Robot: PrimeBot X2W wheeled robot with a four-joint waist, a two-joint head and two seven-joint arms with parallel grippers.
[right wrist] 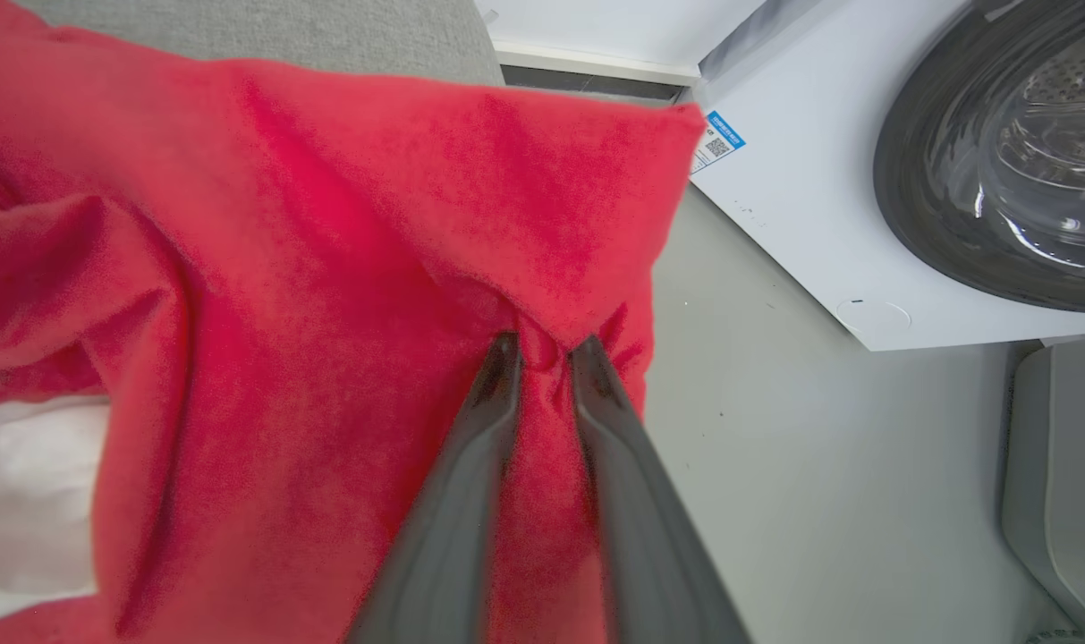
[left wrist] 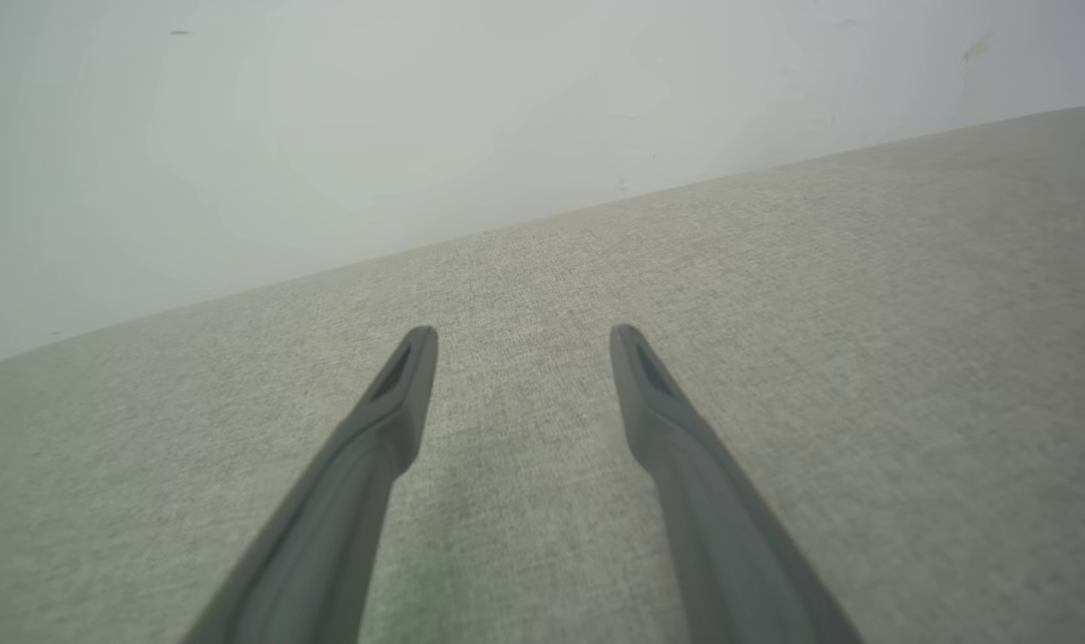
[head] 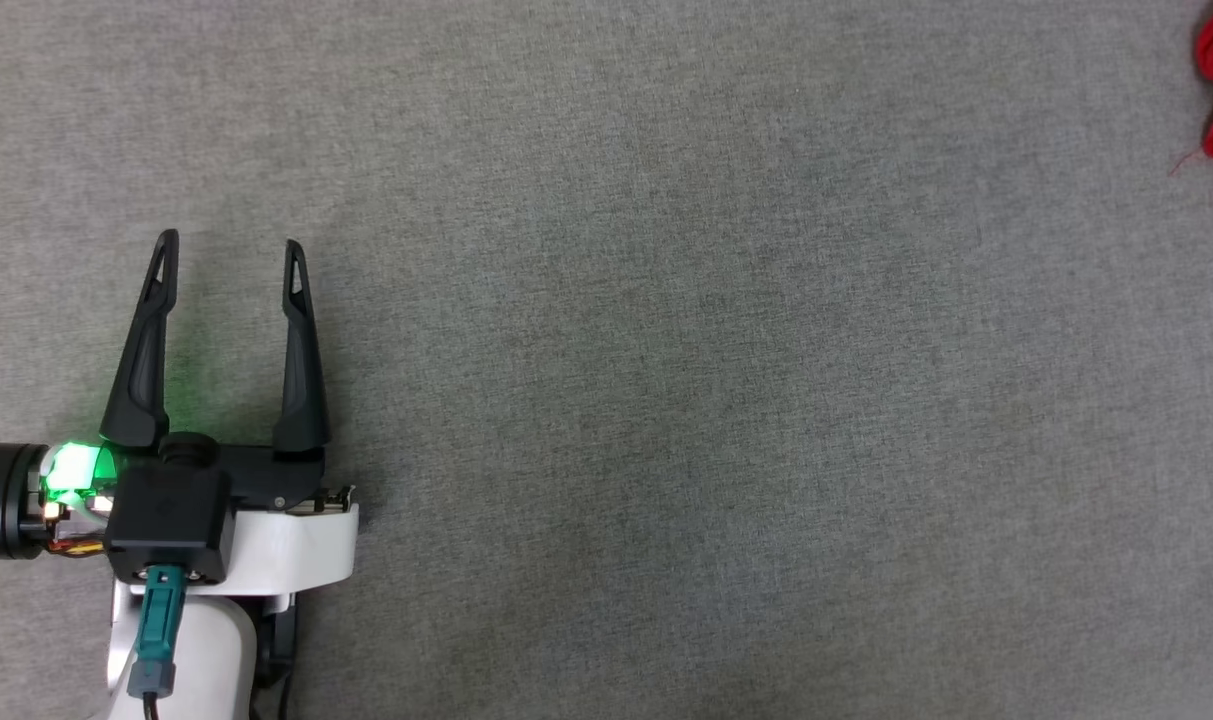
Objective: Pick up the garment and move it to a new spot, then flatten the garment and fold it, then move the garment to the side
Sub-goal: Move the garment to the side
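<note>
The right hand (right wrist: 546,347) pinches only a small fold of the red shirt (right wrist: 309,268) at the far right edge of the tabletop (head: 666,350); so thin a hold could slip when lifted. The left hand (head: 231,250) hangs spread apart, empty.

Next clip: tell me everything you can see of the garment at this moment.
The garment is soft, bright red cloth, crumpled into folds, with a white part at the right wrist view's lower left. The right gripper pinches a fold near one edge, fingers closed on the cloth. A gray surface shows behind it. In the head view a red edge of it shows at the upper right.
</note>
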